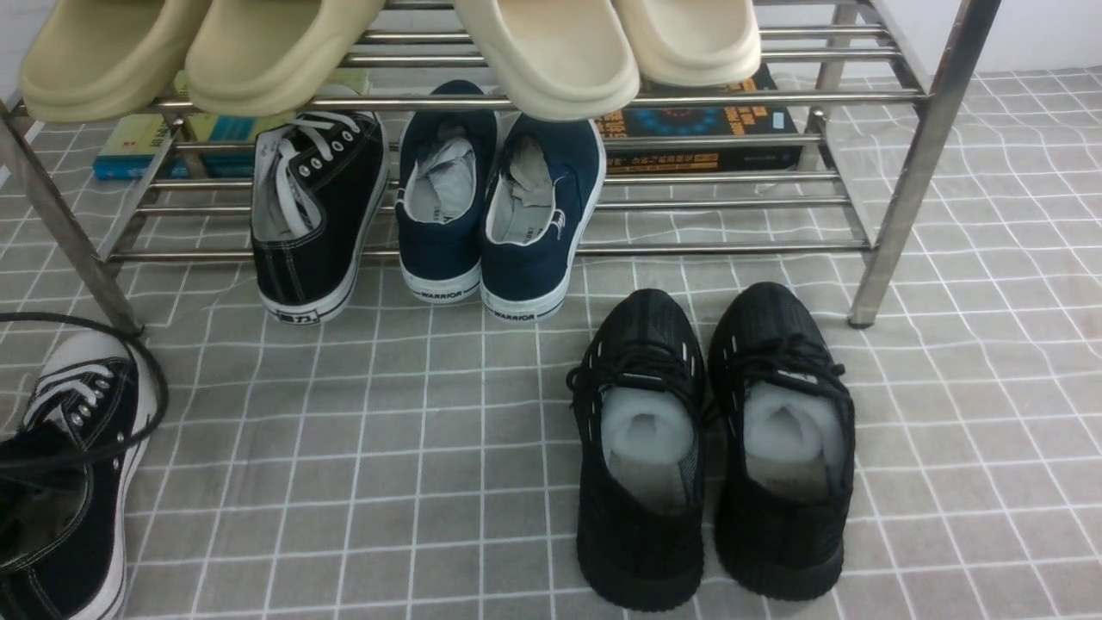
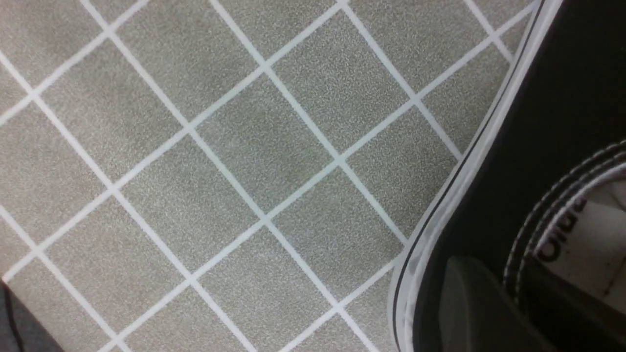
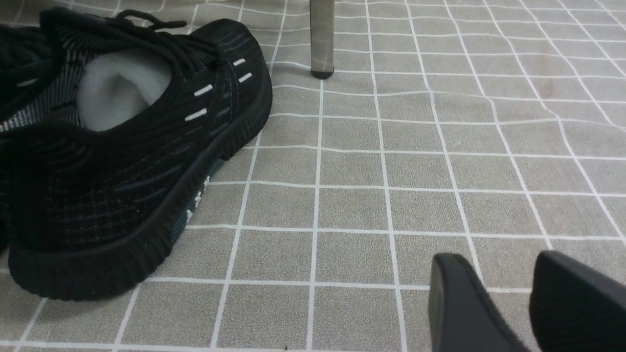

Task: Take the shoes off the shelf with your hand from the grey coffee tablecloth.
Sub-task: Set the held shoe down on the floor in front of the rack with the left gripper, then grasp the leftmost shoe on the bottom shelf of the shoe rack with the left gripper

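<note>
Black canvas sneakers, the white-laced pair, lie split between cloth and rack. The nearer sneaker (image 1: 99, 495) sits on the grey tablecloth (image 1: 387, 517) at the left, toe toward the rack and close to its left front leg (image 1: 73, 220). The left pincer (image 2: 503, 288) is at this shoe's opening, its tips partly lost in shadow; I cannot tell whether it grips. A black cable (image 1: 162, 387) loops over the laces and partly hides the shoe. On the right, the right pincer (image 3: 494, 259) stands open and empty above the cloth. Two black knit sneakers (image 1: 641, 551) stand side by side on the cloth, in front of the rack's right half.

Farther off, the other canvas sneaker (image 1: 293, 267) rests on the lower tier of the metal rack (image 1: 913, 172), heel over the front bar. Close on its right are navy slip-ons (image 1: 439, 258). Olive clogs (image 1: 258, 77) and cream clogs (image 1: 551, 77) on the tier above overhang, with the olive ones close over its toe. Books (image 1: 706, 159) lie behind.
</note>
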